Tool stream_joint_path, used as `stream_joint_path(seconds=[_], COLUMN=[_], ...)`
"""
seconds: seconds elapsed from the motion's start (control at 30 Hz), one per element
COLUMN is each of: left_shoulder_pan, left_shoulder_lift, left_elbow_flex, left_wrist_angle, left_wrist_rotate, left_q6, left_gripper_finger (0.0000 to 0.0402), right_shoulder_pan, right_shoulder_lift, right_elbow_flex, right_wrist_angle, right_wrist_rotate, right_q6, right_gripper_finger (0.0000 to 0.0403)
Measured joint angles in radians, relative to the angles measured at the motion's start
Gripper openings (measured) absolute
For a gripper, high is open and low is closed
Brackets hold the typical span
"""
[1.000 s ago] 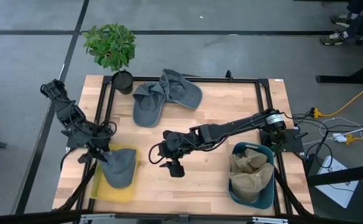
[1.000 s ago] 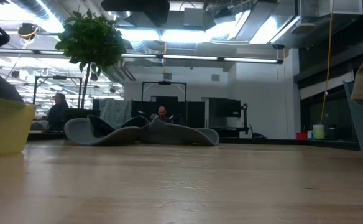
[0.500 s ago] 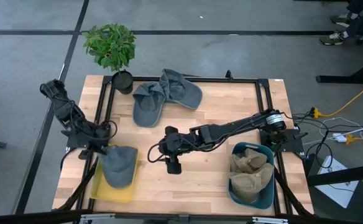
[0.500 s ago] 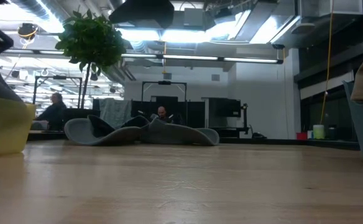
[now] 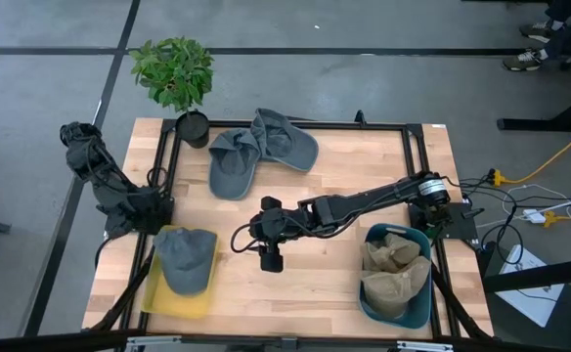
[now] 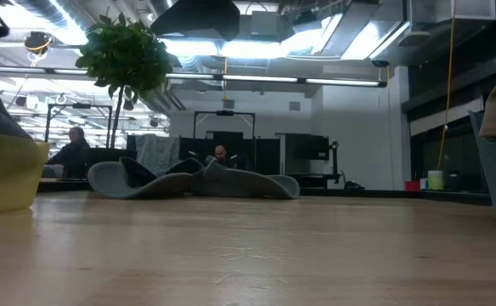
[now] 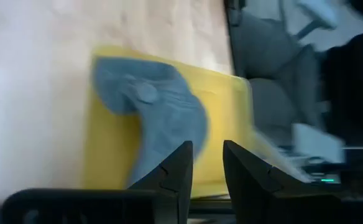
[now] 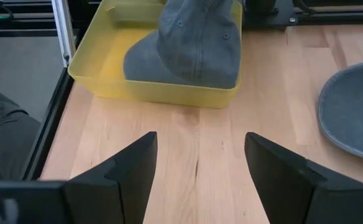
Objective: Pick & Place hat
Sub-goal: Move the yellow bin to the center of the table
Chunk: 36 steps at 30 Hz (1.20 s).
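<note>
A grey hat now lies in the yellow bin at the table's near left corner. A second ago the left gripper hung over it; it has since let go and pulled back toward the table's left edge, its fingers narrowing with nothing between them. That suggests this placement is done. Two more grey hats remain at the far side (overlapping one another). The right gripper waits mid-table, fingers spread wide and empty. The right wrist view shows the hat mounded against the bin's wall, which the overhead view flattens; the low view catches the bin's end and part of the hat above it.
</note>
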Motion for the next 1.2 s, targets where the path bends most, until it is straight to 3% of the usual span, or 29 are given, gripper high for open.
stream_joint_path(seconds=[0.2,0.47,0.83,0.93,1.07,1.2], left_shoulder_pan=[0.000,0.000,0.000,-0.002,-0.023,-0.059], left_shoulder_lift=[0.011,0.043,0.226,0.300,0.411,0.517], left_elbow_flex=[-0.029,-0.163,-0.211,-0.211,-0.211,-0.211], left_wrist_angle=[0.113,0.434,0.461,0.461,0.461,0.461], left_wrist_rotate=[0.032,0.114,0.100,0.100,0.105,0.109], left_q6=[-0.089,-0.091,0.058,0.063,0.071,0.096], left_gripper_finger=[0.0082,0.0081,0.0006,0.0004,0.0002,0.0002], right_shoulder_pan=[0.000,0.000,0.111,0.160,0.217,0.252], right_shoulder_lift=[0.004,0.039,0.111,0.113,0.115,0.113], right_elbow_flex=[0.000,0.000,-0.001,-0.001,-0.004,-0.095], right_wrist_angle=[0.001,-0.029,-0.174,-0.166,-0.161,-0.059], right_wrist_rotate=[0.000,-0.001,-0.005,0.049,0.214,0.299], right_q6=[0.000,0.005,0.019,0.019,0.040,0.026], right_gripper_finger=[0.0241,0.0241,0.0241,0.0241,0.0241,0.0241])
